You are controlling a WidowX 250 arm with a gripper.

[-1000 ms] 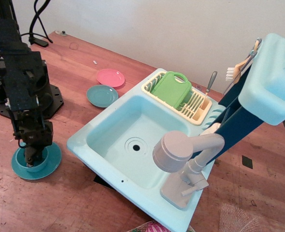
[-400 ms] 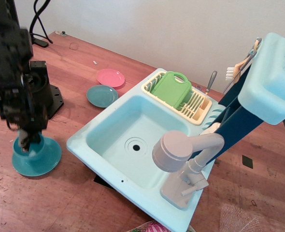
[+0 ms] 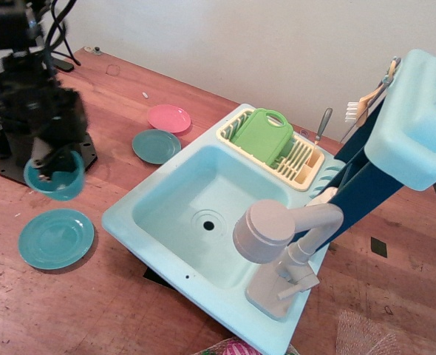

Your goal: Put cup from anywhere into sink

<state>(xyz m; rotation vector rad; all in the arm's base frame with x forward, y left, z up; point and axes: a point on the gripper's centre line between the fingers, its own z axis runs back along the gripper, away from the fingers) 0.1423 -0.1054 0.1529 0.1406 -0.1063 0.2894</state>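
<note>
One cup (image 3: 55, 177), one sink (image 3: 203, 222), three plates; the gripper (image 3: 49, 164) holds the cup's rim, pinched shut, cup hanging below the fingers

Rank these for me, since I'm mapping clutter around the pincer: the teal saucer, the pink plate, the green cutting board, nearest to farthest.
From the pincer, holding the cup:
1. Teal saucer, just below it on the table.
2. Pink plate, farther right and back.
3. Green cutting board, in the dish rack beyond the sink.
</note>
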